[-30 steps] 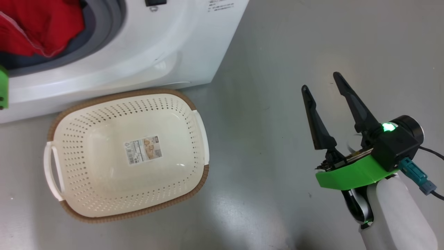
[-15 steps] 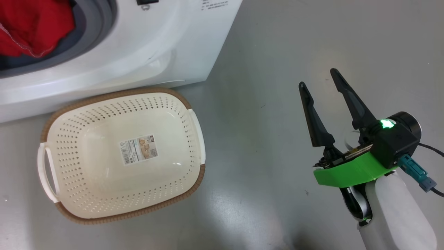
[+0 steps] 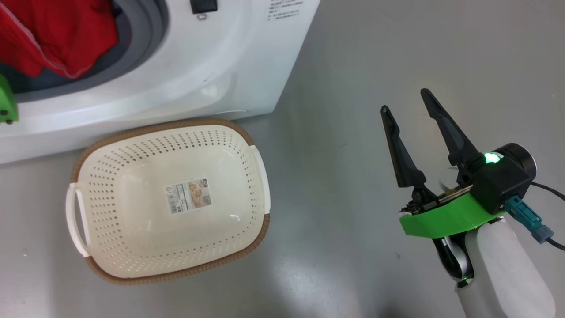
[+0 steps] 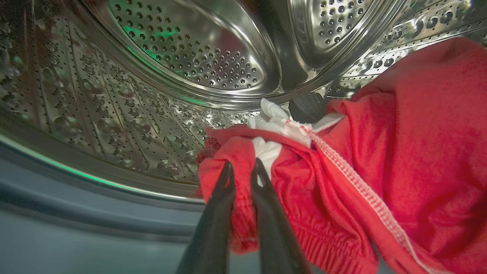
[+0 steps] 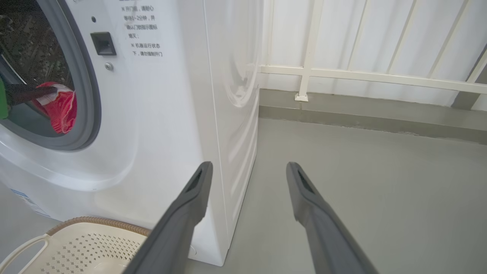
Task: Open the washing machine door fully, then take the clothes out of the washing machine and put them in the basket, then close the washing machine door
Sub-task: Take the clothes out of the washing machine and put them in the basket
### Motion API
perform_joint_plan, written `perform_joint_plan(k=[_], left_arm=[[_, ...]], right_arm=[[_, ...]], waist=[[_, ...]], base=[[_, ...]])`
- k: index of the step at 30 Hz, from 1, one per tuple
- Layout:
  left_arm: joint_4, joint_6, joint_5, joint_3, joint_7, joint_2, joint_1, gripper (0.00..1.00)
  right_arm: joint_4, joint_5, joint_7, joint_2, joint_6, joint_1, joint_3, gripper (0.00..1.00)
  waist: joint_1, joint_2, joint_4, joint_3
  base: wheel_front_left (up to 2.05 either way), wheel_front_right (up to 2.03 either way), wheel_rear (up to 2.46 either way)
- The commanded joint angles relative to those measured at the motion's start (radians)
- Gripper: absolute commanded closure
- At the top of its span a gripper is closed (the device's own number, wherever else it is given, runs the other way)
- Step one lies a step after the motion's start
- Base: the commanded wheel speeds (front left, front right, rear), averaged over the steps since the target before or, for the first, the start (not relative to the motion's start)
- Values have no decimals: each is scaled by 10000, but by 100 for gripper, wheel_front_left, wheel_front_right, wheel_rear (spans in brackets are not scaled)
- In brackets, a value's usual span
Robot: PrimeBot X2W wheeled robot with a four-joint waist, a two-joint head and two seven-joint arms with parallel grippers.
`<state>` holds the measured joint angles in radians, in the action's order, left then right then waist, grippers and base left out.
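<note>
**Item 1.** Big white front-loading washing machine [image 3: 212,66]: is standing at 11 o'clock in the head view. Its mouth is gaping, and a grey rubber ring [image 3: 148,39] is framing a perforated steel drum [image 4: 190,49].

**Item 2.** Soft bright red fabric clothes with white stitching [image 4: 380,152]: are lying bunched low in the drum. They are crowding toward 3 o'clock in the left wrist view.

**Item 3.** Left end effector [image 4: 243,163]: two long dark fingers are pressing nearly together on a red fold of the clothes with a white part beside it. They are pinching at 6 o'clock in the left wrist view.

**Item 4.** Right end effector [image 3: 405,99]: fingers are standing spread wide and gripping nothing. It is hovering above the grey floor [image 3: 353,66] at 4 o'clock in the head view, well apart from the machine.

**Item 5.** Small cream-white perforated plastic basket with brown rim [image 3: 114,221]: is sitting on the floor at 8 o'clock, just beside the machine's foot. It is carrying a paper label and no garment.

**Step in hand (judged):** unloading is just beginning, with the first pinch made inside the drum.

**Next move (judged):**
- The fold needs drawing back over the rubber ring, high enough that trailing cloth is not dragging or snagging on the lip.
- It then needs swinging toward 8 o'clock above the basket, where the fingers part.

Closing the washing machine door is waiting until the drum is emptied.
</note>
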<state>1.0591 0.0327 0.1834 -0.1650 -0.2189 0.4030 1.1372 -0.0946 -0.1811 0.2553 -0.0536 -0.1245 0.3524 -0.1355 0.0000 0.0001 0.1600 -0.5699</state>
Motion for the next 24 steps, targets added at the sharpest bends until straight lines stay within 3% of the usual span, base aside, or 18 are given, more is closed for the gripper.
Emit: perform_joint_plan(k=[1, 11, 24], left_arm=[[-293, -21, 79, 249, -141, 473, -199, 100], [-1707, 26, 582, 646, -419, 185, -1343, 100], [-4606, 347, 981, 1062, -427, -235, -3801, 100]], right_arm=[[208, 64, 65, 33, -62, -121, -121, 0], [156, 228, 65, 33, -62, -314, -15, 0], [22, 375, 65, 33, -62, -788, 124, 0]], waist=[[0, -1, -90, 117], [0, -1, -475, 723], [0, -1, -984, 1994]], base=[[0, 0, 0], [0, 0, 0], [0, 0, 0]])
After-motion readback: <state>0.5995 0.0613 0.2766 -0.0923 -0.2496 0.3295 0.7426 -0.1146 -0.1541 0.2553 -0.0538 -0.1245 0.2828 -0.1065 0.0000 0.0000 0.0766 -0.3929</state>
